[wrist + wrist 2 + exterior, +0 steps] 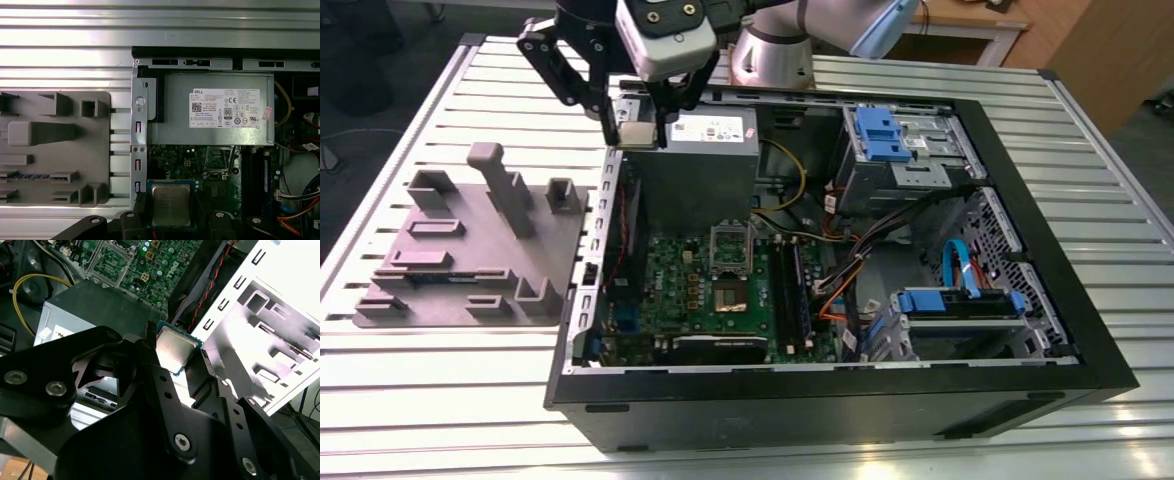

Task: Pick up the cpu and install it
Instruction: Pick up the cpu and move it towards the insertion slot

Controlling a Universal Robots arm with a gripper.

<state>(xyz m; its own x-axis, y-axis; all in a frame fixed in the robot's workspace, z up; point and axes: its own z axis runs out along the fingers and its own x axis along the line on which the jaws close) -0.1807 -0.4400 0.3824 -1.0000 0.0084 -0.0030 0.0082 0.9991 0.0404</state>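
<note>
I have the cpu (175, 351) clamped in the pincer (177, 352), whose two black fingers (150, 347) are drawn in against opposite edges of the chip so that its shiny metal top faces the second wrist view. In the exterior view the pincer (636, 130) hangs clear of everything, above the corner of the power supply (700, 170) and beside the wall of the computer case (854, 400) on the exterior view's left. In the first wrist view the cpu (171, 205) sits square between the fingertips, with the motherboard (200, 170) behind it.

The bench (454, 400) is bare metal, made of long ribbed slats, pale and bright under the light. On it lies the open black computer case, its side off. Inside I see the green motherboard, the grey power supply with its white label (226, 108), two blue drive carriers (881, 135), and loose yellow, orange and blue cables. Just beside the case, on the exterior view's left, a flat grey fixture plate (467, 250) with raised blocks and slots rests on the slats.

Beyond the bench, at the exterior view's right, I can see wooden furniture (1094, 50) and a dark floor.
</note>
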